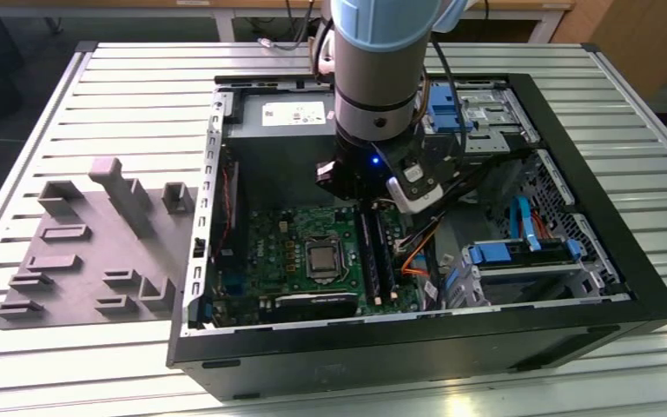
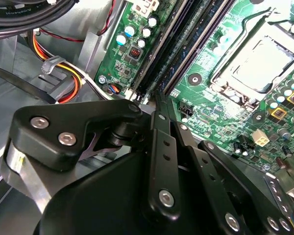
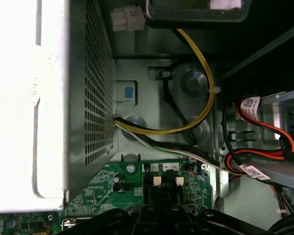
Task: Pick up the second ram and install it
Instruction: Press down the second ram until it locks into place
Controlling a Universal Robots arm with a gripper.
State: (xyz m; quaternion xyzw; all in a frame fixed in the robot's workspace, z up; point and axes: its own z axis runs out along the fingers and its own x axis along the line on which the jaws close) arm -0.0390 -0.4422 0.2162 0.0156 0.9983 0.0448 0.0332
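Holder blocks (image 1: 90, 243) sit grey on the exterior view's left, then we get the open case (image 1: 426, 347) with the arm (image 1: 378, 95) down over the motherboard (image 1: 310, 252). Second wrist view adds the gripper (image 2: 159, 100), fingers together right at the slots' end; the second ram (image 2: 186, 36) seems seated there.

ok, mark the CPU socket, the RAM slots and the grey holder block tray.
CPU socket (image 2: 257, 66), second wrist view, on the metal lid's centre.
RAM slots (image 1: 377, 252), exterior view, midway along the black slots.
grey holder block tray (image 1: 90, 261), exterior view, on its flat base.
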